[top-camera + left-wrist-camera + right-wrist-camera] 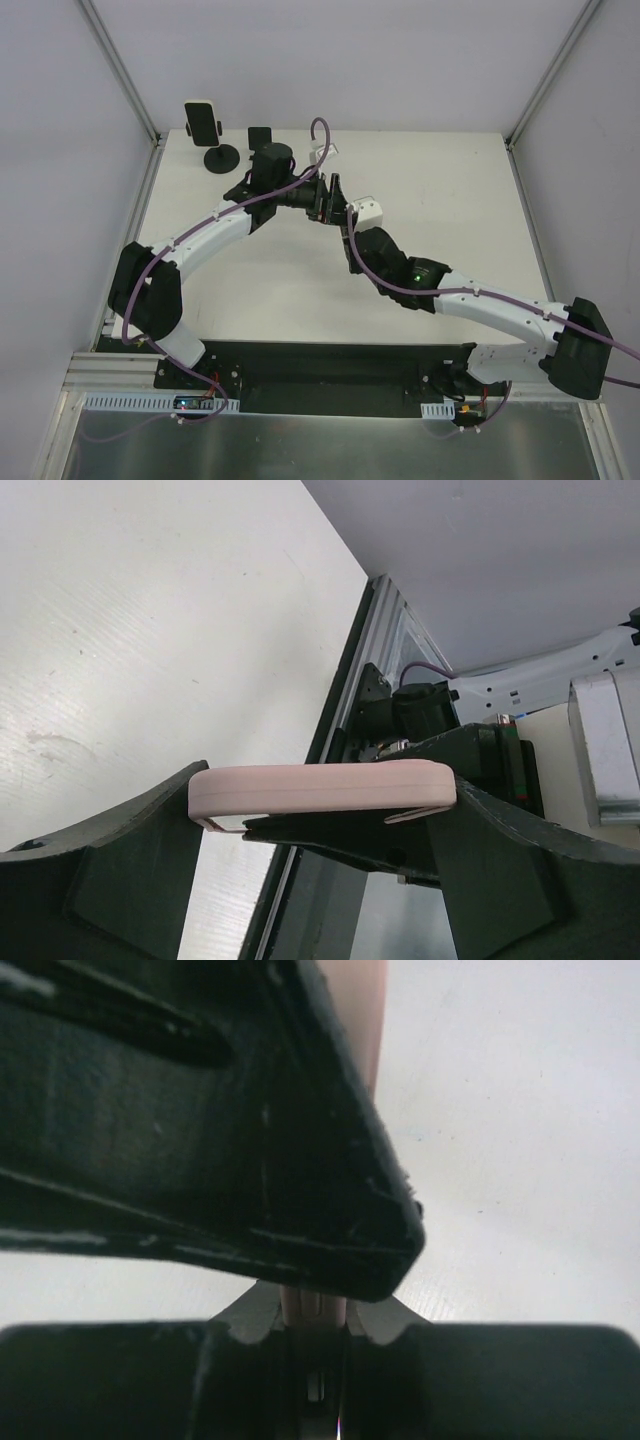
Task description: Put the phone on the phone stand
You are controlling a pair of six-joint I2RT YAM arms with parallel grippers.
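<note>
Setting: robotics lab cell. White table (440, 200), aluminium frame posts (120, 70), plain enclosure walls (350, 60), two cabled robot arms (215, 235), black base plate (320, 365).

- The top camera looks down from above and behind me, far off, over the whole table (430, 180).
- My two wrist cameras sit very near; both show the phone (320, 785).

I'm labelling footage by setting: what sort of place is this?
Probably a robotics lab test cell: a white table walled by plain panels on metal frame posts, with the cabled left arm and right arm bolted at its near edge.
</note>
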